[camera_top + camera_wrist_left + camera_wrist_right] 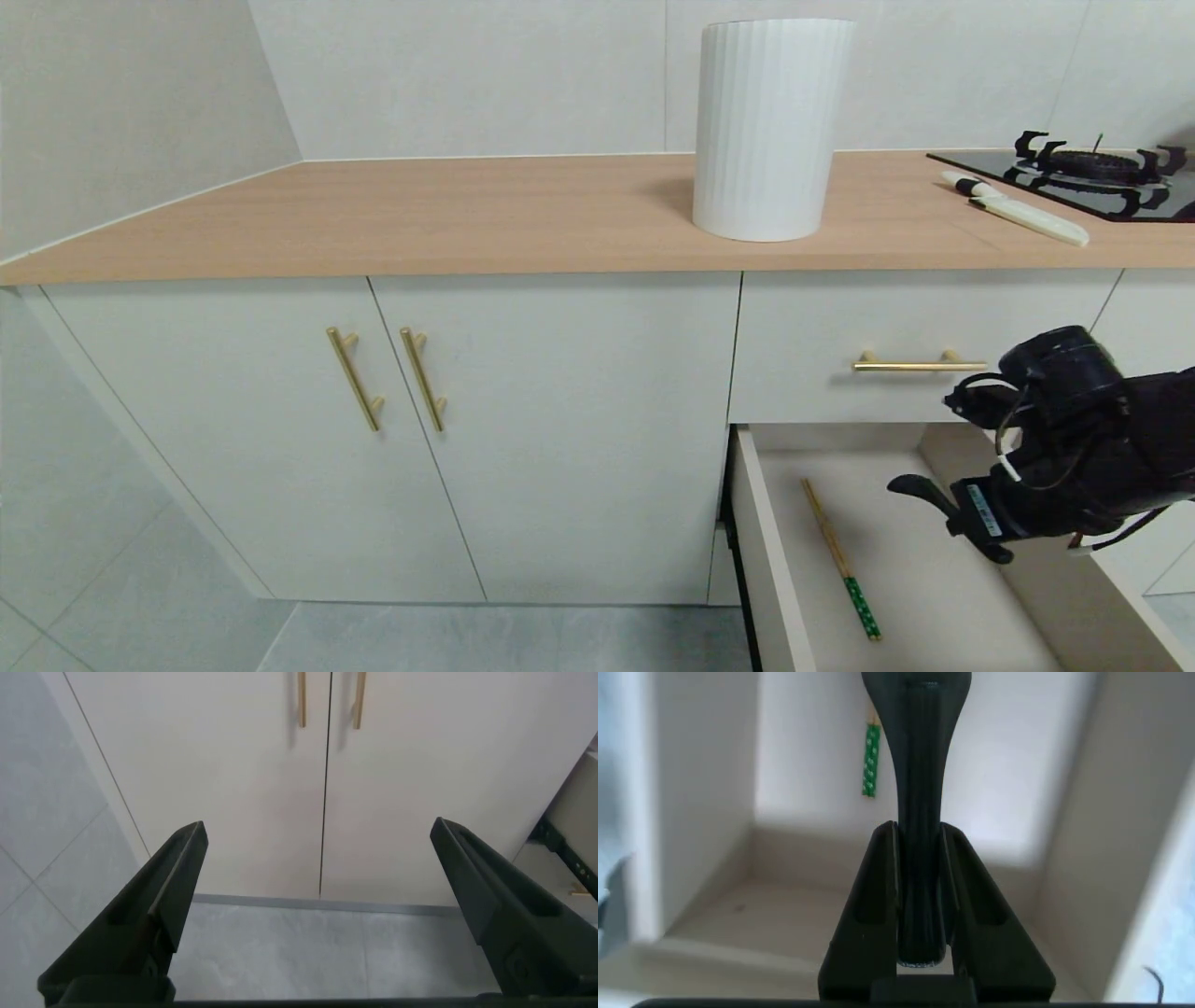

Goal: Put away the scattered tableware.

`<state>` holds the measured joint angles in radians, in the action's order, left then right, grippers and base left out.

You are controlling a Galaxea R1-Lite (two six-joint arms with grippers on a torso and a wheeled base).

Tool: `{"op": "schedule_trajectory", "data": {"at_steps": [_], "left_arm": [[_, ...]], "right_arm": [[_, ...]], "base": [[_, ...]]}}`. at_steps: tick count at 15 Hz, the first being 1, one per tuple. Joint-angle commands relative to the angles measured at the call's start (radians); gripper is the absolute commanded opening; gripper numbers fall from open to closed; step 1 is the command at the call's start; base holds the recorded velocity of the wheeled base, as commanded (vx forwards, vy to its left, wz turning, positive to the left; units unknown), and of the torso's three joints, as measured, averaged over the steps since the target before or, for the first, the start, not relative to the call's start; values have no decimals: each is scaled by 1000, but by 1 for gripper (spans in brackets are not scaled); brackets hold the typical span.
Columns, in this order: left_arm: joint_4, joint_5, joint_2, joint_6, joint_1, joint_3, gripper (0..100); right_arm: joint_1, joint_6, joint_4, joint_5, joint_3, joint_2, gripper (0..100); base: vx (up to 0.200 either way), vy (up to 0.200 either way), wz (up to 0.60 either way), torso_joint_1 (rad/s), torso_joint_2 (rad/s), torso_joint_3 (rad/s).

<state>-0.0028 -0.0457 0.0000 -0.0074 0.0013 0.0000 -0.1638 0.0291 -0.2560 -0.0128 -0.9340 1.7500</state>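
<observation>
The robot's right gripper hangs over an open drawer, its fingers clamped tight on the handle of a black utensil. The utensil's long axis runs crosswise to the gripper's fingers, roughly level. Its free end points toward the drawer's back, along the drawer's depth. In the right wrist view that far end broadens beyond the fingertips.

A pair of chopsticks lies flat on the drawer floor, below the gripper and just left of the utensil. They are clear of both. Their long axis runs from the drawer's back toward its front, roughly parallel to the held utensil. Their green patterned ends point toward the drawer's front.

The left gripper has its fingers spread wide and grips nothing. It faces a pair of closed cabinet doors and the grey floor at their foot.

On the countertop above and beyond the right gripper, a white knife lies on a diagonal. Its blade points toward the counter's front edge, and its handle lies beside the stove. A white ribbed canister stands upright farther to the gripper's left.
</observation>
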Motion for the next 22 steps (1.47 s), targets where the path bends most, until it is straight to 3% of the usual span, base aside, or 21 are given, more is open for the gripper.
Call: {"op": "schedule_trajectory", "data": {"at_steps": [1, 4, 5, 6, 7, 17, 18, 22], "left_arm": [[0, 0, 0, 0, 0, 0, 100], [0, 0, 0, 0, 0, 0, 100], [0, 0, 0, 0, 0, 0, 100], [0, 0, 0, 0, 0, 0, 100], [0, 0, 0, 0, 0, 0, 100], [1, 0, 0, 0, 0, 0, 100], [0, 0, 0, 0, 0, 0, 100], [0, 0, 0, 0, 0, 0, 100]], "right_arm": [[4, 2, 86, -10, 4, 232, 0], [6, 29, 291, -93, 37, 391, 0], [6, 29, 291, -93, 37, 391, 0], [10, 43, 481, -134, 69, 487, 0], [12, 43, 523, -151, 73, 513, 0], [32, 43, 584, -173, 69, 559, 0], [32, 43, 584, -173, 69, 557, 100], [33, 43, 584, -171, 69, 540, 100]], "base": [[0, 0, 0, 0, 0, 0], [0, 0, 0, 0, 0, 0], [0, 0, 0, 0, 0, 0], [0, 0, 0, 0, 0, 0], [0, 0, 0, 0, 0, 0], [0, 0, 0, 0, 0, 0], [0, 0, 0, 0, 0, 0], [0, 0, 0, 0, 0, 0]]}}
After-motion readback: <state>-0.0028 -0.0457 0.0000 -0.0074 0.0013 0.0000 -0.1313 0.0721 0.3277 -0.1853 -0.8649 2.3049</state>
